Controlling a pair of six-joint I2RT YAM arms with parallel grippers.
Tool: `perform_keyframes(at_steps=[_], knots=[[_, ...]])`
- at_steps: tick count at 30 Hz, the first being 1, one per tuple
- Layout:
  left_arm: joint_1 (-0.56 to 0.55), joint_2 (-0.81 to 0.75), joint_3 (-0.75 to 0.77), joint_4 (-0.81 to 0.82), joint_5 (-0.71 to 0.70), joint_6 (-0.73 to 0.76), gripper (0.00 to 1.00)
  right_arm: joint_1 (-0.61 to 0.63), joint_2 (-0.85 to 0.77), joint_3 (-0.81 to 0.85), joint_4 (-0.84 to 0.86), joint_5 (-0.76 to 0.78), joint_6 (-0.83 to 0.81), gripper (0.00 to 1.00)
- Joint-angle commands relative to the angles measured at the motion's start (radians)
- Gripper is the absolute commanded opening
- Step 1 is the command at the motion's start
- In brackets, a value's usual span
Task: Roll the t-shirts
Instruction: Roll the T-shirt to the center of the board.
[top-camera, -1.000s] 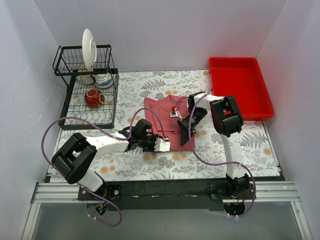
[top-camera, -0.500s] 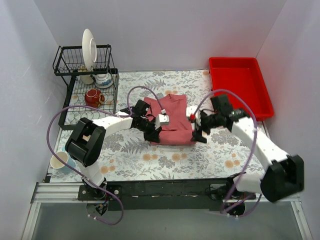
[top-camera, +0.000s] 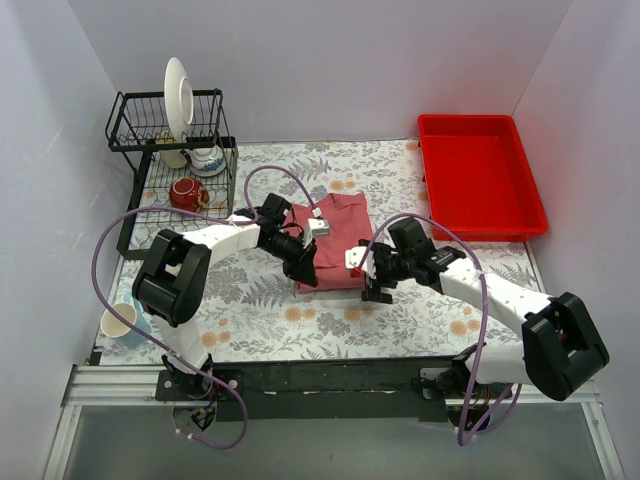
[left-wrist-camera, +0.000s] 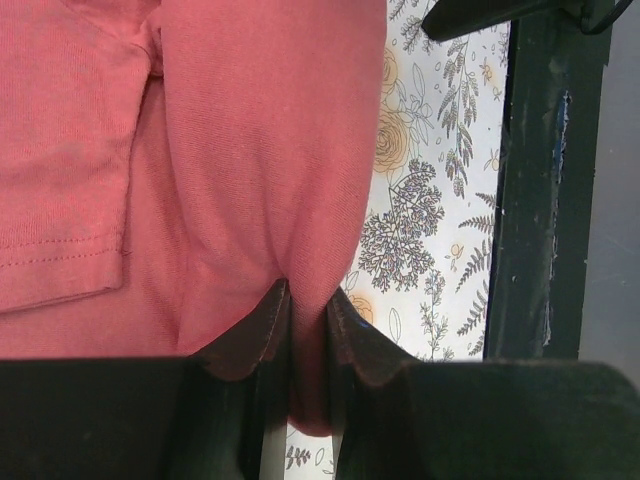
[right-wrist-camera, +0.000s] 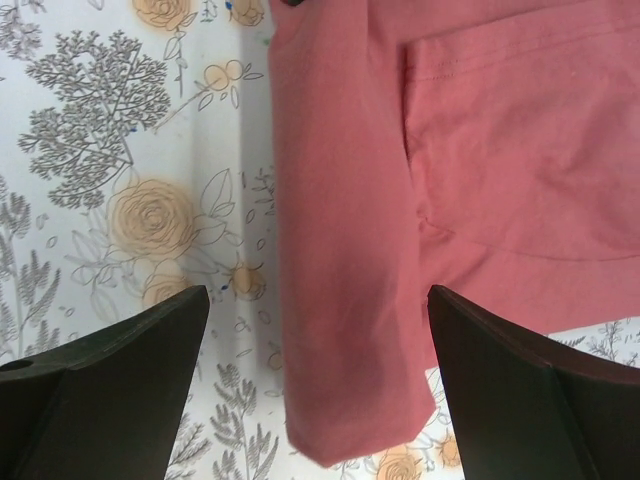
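Observation:
The dusty-red t-shirt (top-camera: 335, 240) lies folded on the floral table, its near edge turned into a roll. My left gripper (top-camera: 305, 276) is shut on the left end of that roll (left-wrist-camera: 290, 200); cloth is pinched between the fingertips. My right gripper (top-camera: 374, 285) is open at the roll's right end. In the right wrist view the roll's end (right-wrist-camera: 345, 300) lies between the wide-spread fingers (right-wrist-camera: 120, 350), untouched.
A red plastic tray (top-camera: 480, 175) stands at the back right. A black dish rack (top-camera: 180, 190) with a plate, teapot and red cup stands at the back left. A cup (top-camera: 120, 320) sits at the table's near left edge.
Both grippers have risen a little. The left gripper now pinches the roll's left end; the right gripper has opened a little wider and stands open at the right end.

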Motion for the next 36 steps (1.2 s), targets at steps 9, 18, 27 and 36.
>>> perform_keyframes(at_steps=[9,18,27,36], knots=[[0.062,-0.006,0.023,-0.044,0.079,-0.022,0.1,0.023,0.15,-0.055,0.207,0.081,-0.094,0.68],[0.085,-0.043,0.049,-0.26,0.082,0.049,0.06,-0.027,0.205,0.226,-0.319,-0.099,-0.144,0.14],[0.097,-0.137,-0.043,-0.36,0.085,0.023,0.0,-0.093,0.412,0.406,-0.905,-0.267,-0.354,0.12],[0.105,-0.009,-0.004,-0.353,0.028,0.092,0.0,-0.112,0.648,0.572,-0.997,-0.316,-0.37,0.11]])
